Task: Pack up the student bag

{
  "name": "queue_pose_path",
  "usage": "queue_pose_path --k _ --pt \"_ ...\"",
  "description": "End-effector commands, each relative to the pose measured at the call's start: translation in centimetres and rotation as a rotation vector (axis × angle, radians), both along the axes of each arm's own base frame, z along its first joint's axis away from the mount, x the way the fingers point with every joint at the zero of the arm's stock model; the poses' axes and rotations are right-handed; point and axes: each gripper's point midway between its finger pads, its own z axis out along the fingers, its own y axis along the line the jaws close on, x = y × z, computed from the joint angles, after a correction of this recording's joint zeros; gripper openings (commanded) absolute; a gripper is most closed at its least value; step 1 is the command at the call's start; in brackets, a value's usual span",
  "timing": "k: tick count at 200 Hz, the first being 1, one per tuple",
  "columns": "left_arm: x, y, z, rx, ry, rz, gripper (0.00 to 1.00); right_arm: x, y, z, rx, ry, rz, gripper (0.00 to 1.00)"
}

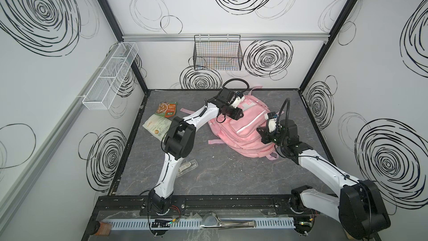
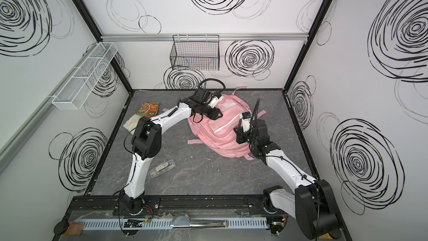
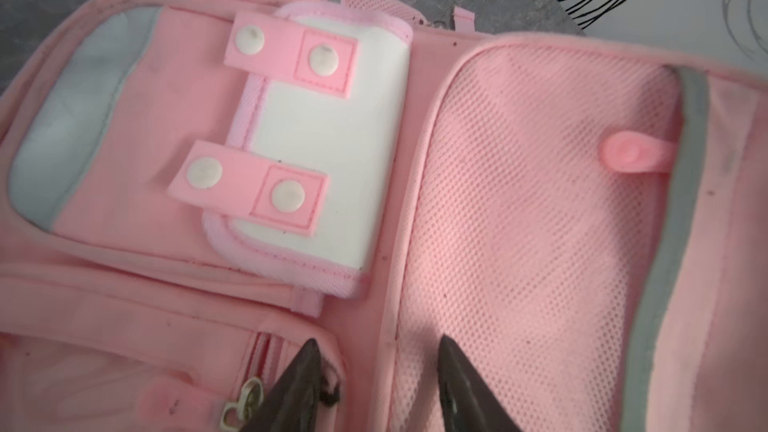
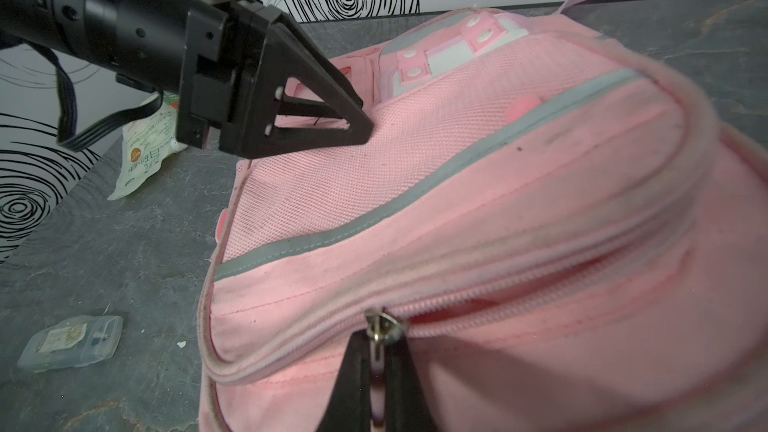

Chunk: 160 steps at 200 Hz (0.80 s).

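Currently I see the student bag (image 1: 240,133): soft pink fabric, mesh panel (image 3: 519,201), grey trim (image 4: 374,218); left gripper (image 3: 379,338) parted, right gripper (image 4: 380,353) pinching its metal zipper pull (image 4: 383,329).

Grey table (image 1: 220,175): bag (image 1: 243,133), pouches (image 1: 167,108) (two), case (image 1: 188,166)

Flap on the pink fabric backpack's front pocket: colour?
The flap is white with pink edging; clearest in the left wrist view.

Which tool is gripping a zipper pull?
The right tool, shut on the zipper pull of the student bag; the left tool stands open over the mesh pocket.
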Motion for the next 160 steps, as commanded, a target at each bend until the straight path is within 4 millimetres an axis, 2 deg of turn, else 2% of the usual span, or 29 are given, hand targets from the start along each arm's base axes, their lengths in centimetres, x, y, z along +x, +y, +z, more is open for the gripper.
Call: queue_pose_path --k 1,20,49,66,84,118,135,145,160 --pt "-2.5 -1.7 -1.6 -0.024 0.070 -0.139 0.48 0.4 0.6 1.3 0.003 -0.040 0.037 0.00" --pt "-3.1 -2.6 -1.6 -0.074 0.101 -0.179 0.47 0.5 0.7 1.4 0.003 -0.050 0.046 0.00" --pt "-2.6 -2.8 -3.1 -0.084 0.154 -0.159 0.36 1.0 0.9 2.1 -0.004 -0.065 0.053 0.00" --pt "-2.6 -2.8 -3.3 -0.116 0.185 -0.160 0.23 1.2 0.9 2.4 -0.011 -0.069 0.057 0.00" --pt "-2.1 -2.8 -2.5 -0.185 0.218 -0.139 0.00 1.5 0.6 2.4 -0.027 -0.065 0.038 0.00" --pt "1.1 -0.8 0.1 -0.316 0.191 0.071 0.00 0.9 0.5 2.4 -0.022 -0.041 0.026 0.00" --pt "2.9 0.8 1.5 -0.397 0.199 0.235 0.00 0.0 0.8 2.1 -0.003 -0.030 0.032 0.00" --pt "4.0 1.6 1.7 -0.409 0.216 0.322 0.00 -0.7 1.2 1.9 0.003 -0.021 0.038 0.00" --pt "5.0 2.0 2.4 -0.427 0.200 0.386 0.00 -1.7 1.8 1.4 0.003 -0.008 0.047 0.00"
